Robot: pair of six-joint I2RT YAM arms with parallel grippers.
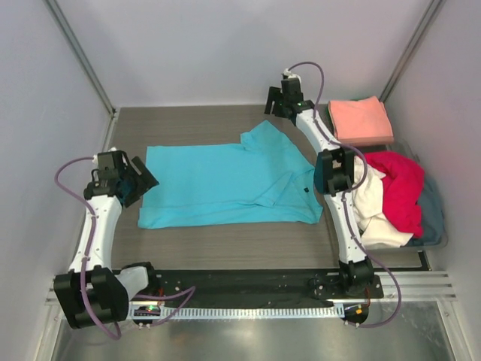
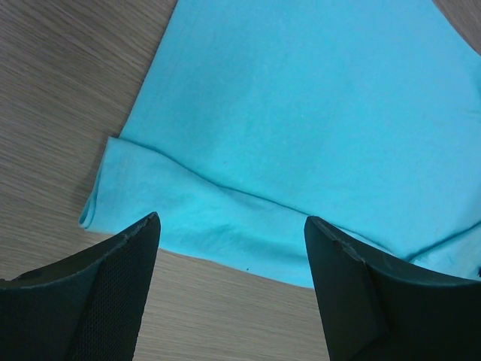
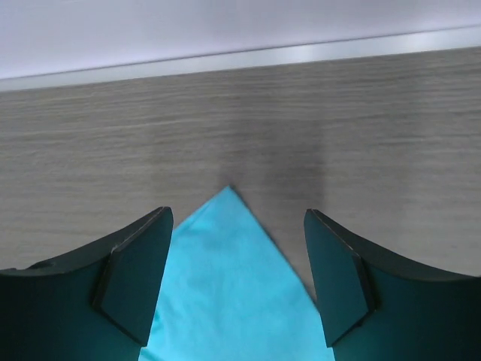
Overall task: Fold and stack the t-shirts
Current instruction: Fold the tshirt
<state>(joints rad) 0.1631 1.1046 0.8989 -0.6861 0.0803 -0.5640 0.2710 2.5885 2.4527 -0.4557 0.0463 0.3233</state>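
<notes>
A turquoise t-shirt (image 1: 225, 184) lies spread flat across the middle of the table, with a small dark neck label (image 1: 307, 189) near its right end. My left gripper (image 1: 144, 180) is open and empty, high above the shirt's left end. My right gripper (image 1: 272, 110) is open and empty above the far sleeve, whose pointed corner (image 3: 225, 248) shows between the fingers. A folded salmon-pink shirt (image 1: 361, 120) lies at the far right.
A loose pile of red (image 1: 400, 188), cream (image 1: 372, 214) and grey-blue (image 1: 432, 214) shirts lies at the right edge beside the right arm. Walls close the back and both sides. The wooden table top (image 3: 113, 135) runs to the back wall.
</notes>
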